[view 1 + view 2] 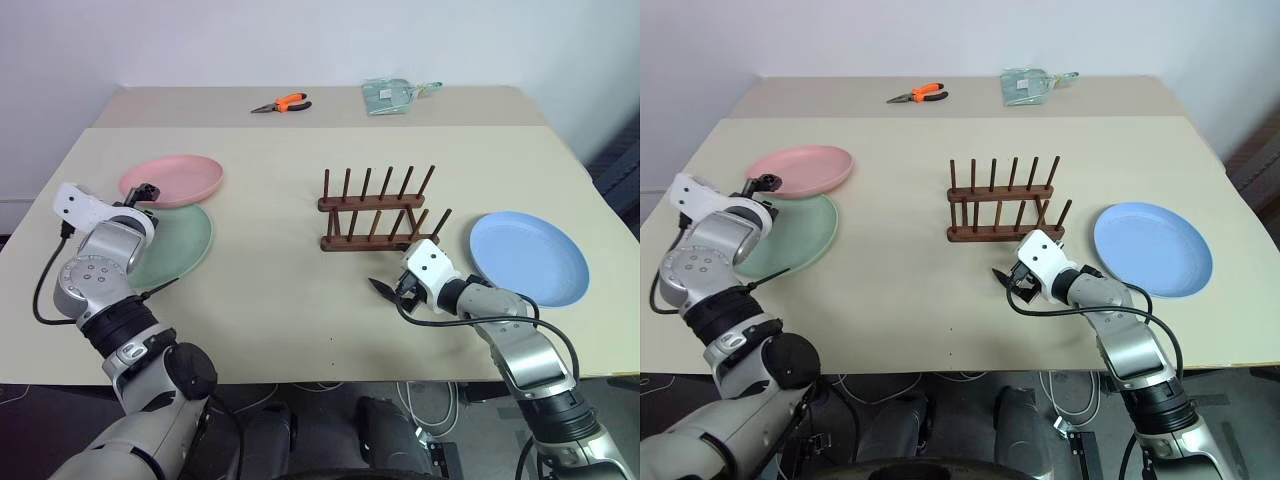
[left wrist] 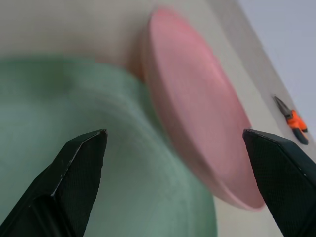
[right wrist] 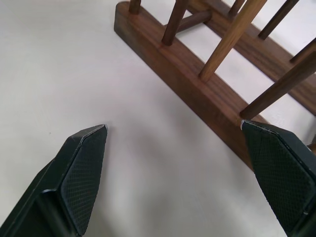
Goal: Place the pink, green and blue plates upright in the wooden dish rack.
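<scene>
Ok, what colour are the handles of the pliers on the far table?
Orange, on the pliers; clearest in the left eye view.

Both arms reach forward, left gripper (image 2: 173, 143) and right gripper (image 3: 173, 138) fingers spread wide, empty

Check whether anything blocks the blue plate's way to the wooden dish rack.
Nothing lies on the bare tabletop between the light blue round plate and the dark brown wooden peg rack. The open right gripper hovers just in front of the rack's near rail, beside that path rather than across it.
</scene>
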